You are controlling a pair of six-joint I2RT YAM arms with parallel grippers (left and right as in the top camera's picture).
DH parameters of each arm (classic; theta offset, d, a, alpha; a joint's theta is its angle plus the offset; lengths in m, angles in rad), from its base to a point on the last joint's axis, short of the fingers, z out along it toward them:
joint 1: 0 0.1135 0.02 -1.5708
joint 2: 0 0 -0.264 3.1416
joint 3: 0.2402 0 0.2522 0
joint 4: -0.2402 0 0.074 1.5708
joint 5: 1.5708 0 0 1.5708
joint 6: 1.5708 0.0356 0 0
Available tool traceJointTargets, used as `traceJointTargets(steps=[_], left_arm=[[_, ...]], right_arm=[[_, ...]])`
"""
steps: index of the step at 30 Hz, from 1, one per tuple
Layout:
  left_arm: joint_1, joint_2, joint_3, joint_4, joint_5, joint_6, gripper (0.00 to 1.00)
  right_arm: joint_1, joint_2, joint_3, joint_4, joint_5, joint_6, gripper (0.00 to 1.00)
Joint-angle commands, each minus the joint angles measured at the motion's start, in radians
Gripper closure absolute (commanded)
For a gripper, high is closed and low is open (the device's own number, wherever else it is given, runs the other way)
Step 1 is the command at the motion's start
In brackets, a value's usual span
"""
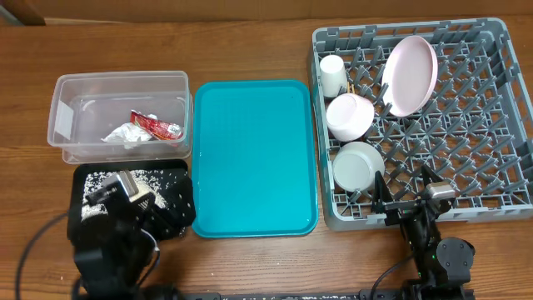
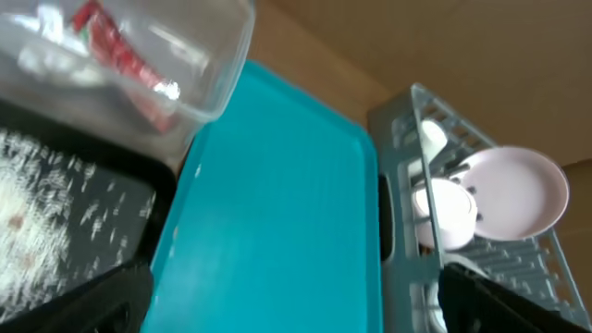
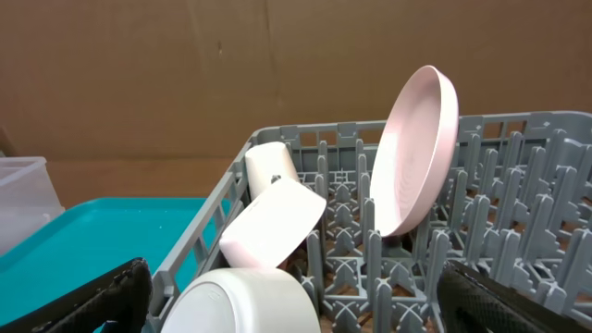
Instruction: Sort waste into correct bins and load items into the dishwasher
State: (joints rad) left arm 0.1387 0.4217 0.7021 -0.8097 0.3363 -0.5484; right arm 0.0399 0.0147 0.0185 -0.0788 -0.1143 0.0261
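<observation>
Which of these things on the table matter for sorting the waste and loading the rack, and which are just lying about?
For the job: clear tub, napkin, wrapper, black tray, rice, dish rack, pink plate, white cup, two pale bowls.
Lying about: teal tray.

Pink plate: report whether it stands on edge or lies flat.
On edge: the pink plate stands between pegs of the grey rack, leaning slightly, its rim pointing up.

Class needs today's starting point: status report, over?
Left claw open, right claw open. Plate, cup, bowls in rack. Wrapper in tub, rice in black tray.
</observation>
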Motion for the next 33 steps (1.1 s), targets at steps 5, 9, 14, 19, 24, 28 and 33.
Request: traceJointTargets(steps=[5, 9, 14, 19, 24, 28, 33], left_arm=[[-0.004, -0.259, -0.367, 0.462, -0.003, 0.002, 0.0], [-0.004, -0.313, -0.493, 0.692, -0.007, 0.003, 0.0], [-0.008, -0.36, -0.604, 0.88, -0.041, 0.05, 0.0], [-0.05, -0.38, -0.634, 0.892, -0.163, 0.09, 0.0], [-0.096, -0.381, -0.647, 0.889, -0.276, 0.214, 0.01], [-0.102, -0.381, -0.678, 0.89, -0.296, 0.343, 0.0], [-0.102, -0.403, -0.698, 0.849, -0.295, 0.407, 0.0]], right_arm=[[-0.003, -0.012, -0.011, 0.005, 0.012, 0.001, 0.0], [-0.003, -0.012, -0.011, 0.005, 0.012, 0.001, 0.0], [-0.003, -0.012, -0.011, 0.005, 0.012, 0.001, 0.0], [-0.003, -0.012, -0.011, 0.005, 0.012, 0.001, 0.0], [-0.003, -0.012, -0.011, 0.005, 0.012, 0.001, 0.0], [-0.003, -0.012, -0.011, 0.005, 0.012, 0.001, 0.0], [-0.003, -0.012, -0.011, 0.005, 0.012, 0.001, 0.0]])
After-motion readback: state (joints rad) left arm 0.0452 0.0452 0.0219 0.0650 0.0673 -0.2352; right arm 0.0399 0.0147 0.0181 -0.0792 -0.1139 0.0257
